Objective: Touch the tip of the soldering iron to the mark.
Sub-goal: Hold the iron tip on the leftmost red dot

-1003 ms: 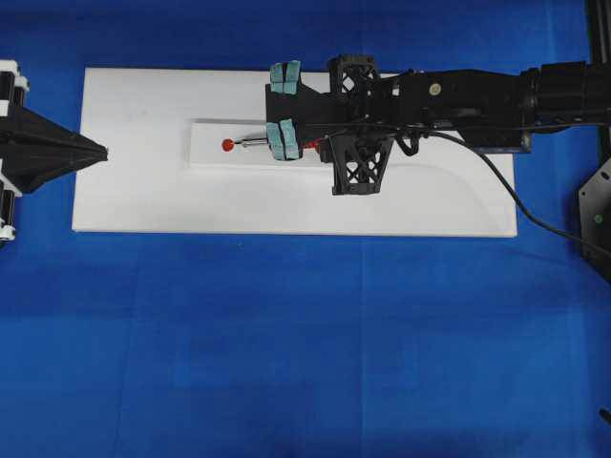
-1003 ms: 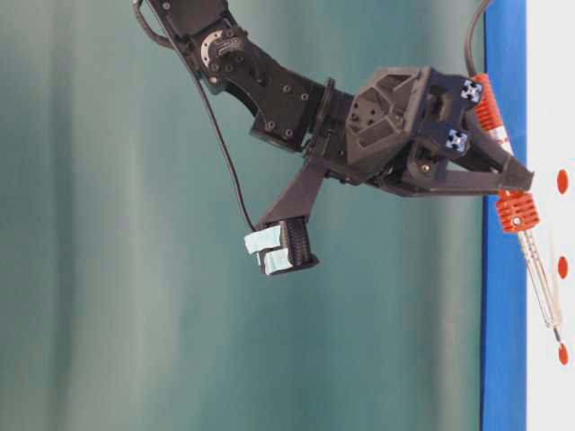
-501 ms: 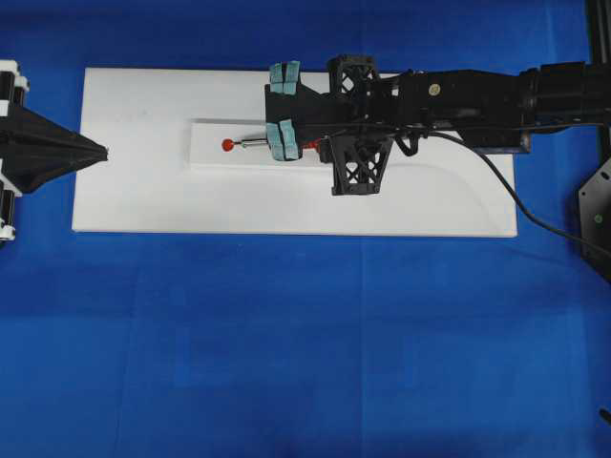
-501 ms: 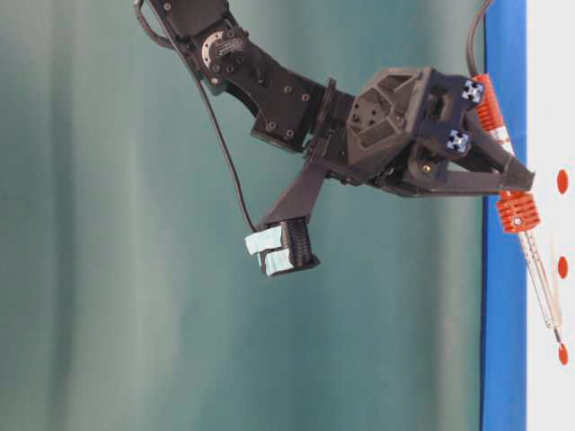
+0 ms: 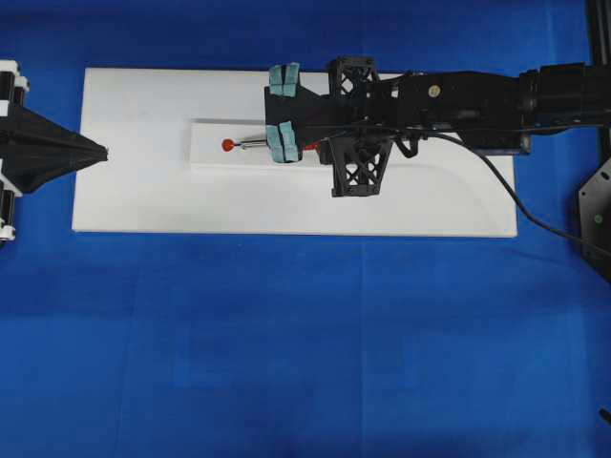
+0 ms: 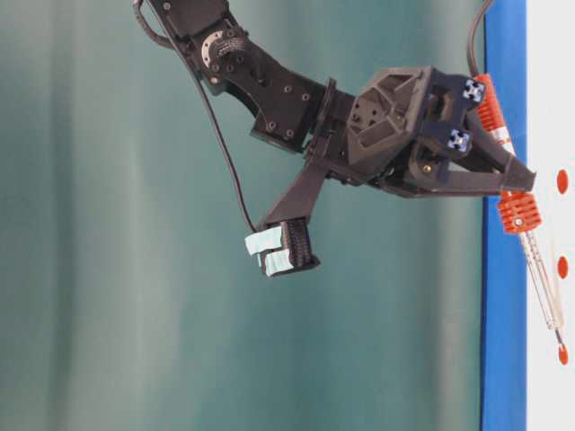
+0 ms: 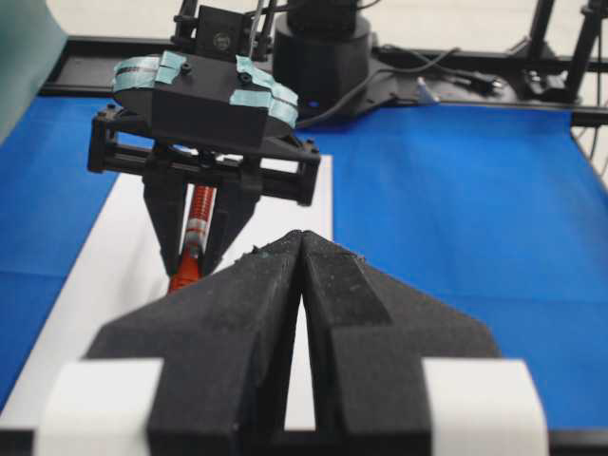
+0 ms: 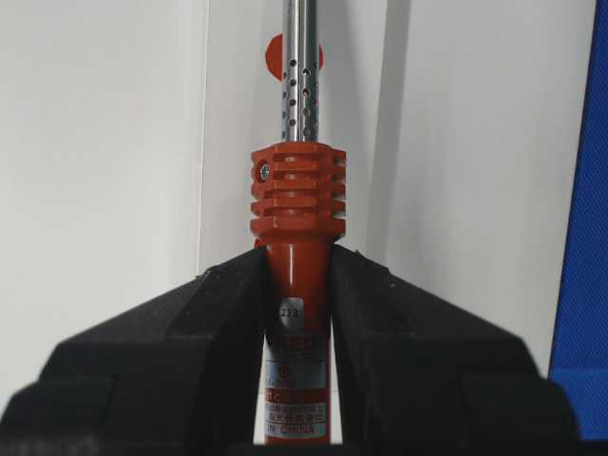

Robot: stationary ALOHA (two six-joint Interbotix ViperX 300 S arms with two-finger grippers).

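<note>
One camera looks straight down on my tabletop (image 5: pixel 286 343), one sideways; both wrist cameras share the iron (image 8: pixel 296 247).

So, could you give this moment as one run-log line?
right gripper: shut on soldering iron | tip: by outer dot, the mark | left gripper: shut, empty

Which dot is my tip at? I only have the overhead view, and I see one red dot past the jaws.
Observer: The table-level view shows three dots in a row. The soldering iron has its tip by the end dot, the mark.
Operator: Where is the mark, then?
Observer: In that view it sits at the end of the row, right by the tip.
Operator: Is the grip sound?
Observer: In the right wrist view, the right gripper has its jaws shut on the iron just behind the finned collar.
</note>
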